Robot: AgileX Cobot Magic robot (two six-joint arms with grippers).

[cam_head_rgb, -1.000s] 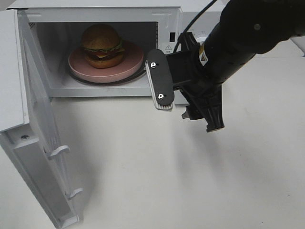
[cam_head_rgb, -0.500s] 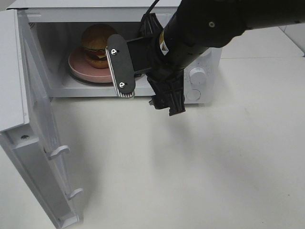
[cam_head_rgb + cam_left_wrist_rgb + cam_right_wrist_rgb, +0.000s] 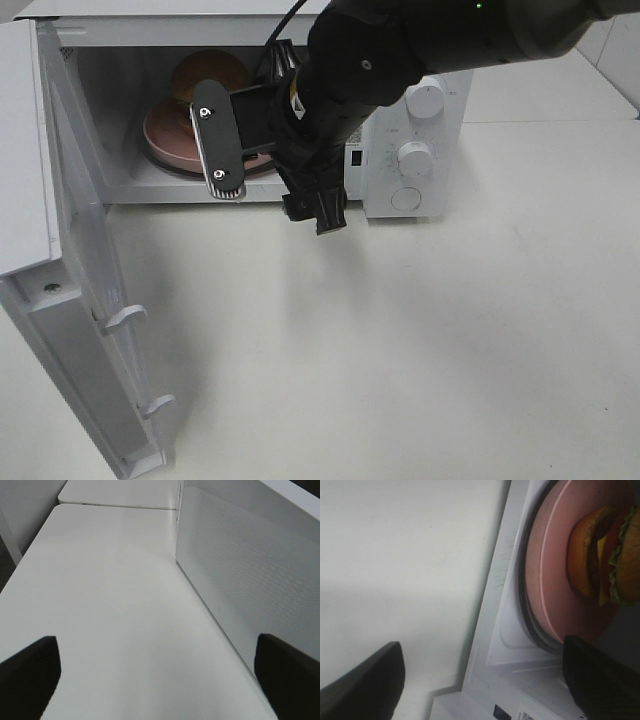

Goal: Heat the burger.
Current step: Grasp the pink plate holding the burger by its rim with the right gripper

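So the burger (image 3: 208,72) is sitting on its pink plate (image 3: 165,135) inside the microwave (image 3: 420,120), on the glass turntable, which is where it needs to be for heating. You can only catch the top of the bun from the high view because the right arm is in the way, but the right wrist view shows it clearly: bun, lettuce, tomato and cheese stacked on the plate, well inside the cavity.

The door (image 3: 95,290) is swung wide toward the left, and that's the obvious leftover job. Nothing heats until it's shut and the knobs (image 3: 414,157) get turned.

The right gripper (image 3: 270,175) hangs just in front of the opening with its jaws spread wide and nothing between them, so it isn't holding the plate. My read: it's still moving in toward the plate.

The left gripper (image 3: 160,672) only shows in its own wrist view, jaws apart and empty, over the bare counter (image 3: 110,605) beside the microwave's perforated side wall. I'd guess it's parked there to push the door closed, since it's on that side.
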